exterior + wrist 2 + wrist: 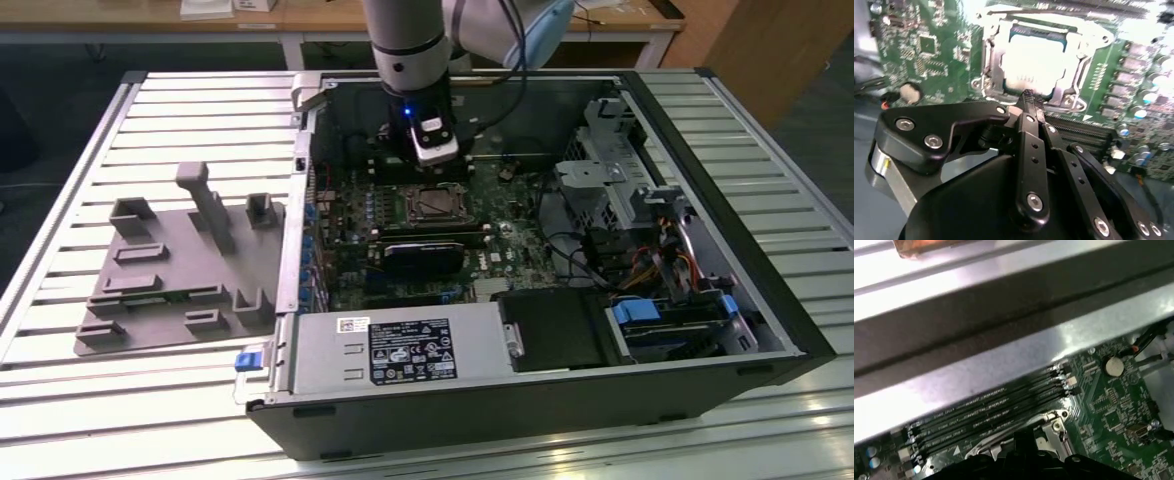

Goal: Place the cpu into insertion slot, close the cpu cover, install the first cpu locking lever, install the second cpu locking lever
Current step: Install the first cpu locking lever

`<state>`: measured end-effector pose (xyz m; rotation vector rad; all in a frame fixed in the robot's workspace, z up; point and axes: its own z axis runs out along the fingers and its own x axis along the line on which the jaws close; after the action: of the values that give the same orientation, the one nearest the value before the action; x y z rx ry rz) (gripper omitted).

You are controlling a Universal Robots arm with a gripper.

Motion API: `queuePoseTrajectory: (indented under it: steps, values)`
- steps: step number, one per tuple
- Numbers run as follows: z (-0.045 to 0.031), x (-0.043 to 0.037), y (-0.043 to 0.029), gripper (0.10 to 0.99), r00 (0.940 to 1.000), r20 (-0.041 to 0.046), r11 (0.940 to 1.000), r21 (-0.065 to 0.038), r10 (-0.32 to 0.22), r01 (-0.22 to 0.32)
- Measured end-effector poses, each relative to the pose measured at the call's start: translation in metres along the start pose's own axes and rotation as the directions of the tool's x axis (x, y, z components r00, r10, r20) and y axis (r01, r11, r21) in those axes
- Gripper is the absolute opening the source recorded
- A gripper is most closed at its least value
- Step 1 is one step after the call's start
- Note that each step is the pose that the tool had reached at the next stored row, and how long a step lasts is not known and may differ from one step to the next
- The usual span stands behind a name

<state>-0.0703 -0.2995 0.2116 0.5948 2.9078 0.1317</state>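
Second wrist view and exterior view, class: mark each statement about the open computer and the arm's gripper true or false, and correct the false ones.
1. The cpu sits in the insertion slot. True.
2. The cpu cover is folded down around the chip. True, its frame lies around the pale face in the second wrist view.
3. The gripper holds the cpu. False: its closed fingertips hold nothing, poised at the socket's edge.
4. In the exterior view, the grey fixture tray lies inside the computer case. False: it lies on the slatted table, at the exterior view's left of the case.
5. The arm reaches into the case over the motherboard. True.
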Motion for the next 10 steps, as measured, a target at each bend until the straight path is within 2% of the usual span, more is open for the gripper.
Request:
queuePoseTrajectory:
  steps: [2, 4, 10]
  values:
    - [0.0001, -0.0011, -0.0008, 0.106, 0.9999, -0.0103, 0.9999, 0.013, 0.0, 0.0]
    - [0.0, -0.002, -0.0027, 0.106, 0.9999, -0.0161, 0.9998, 0.019, 0.0, 0.0]
    - [-0.0005, -0.0067, -0.0135, 0.106, 0.9998, -0.0221, 0.9997, 0.024, 0.002, -0.001]
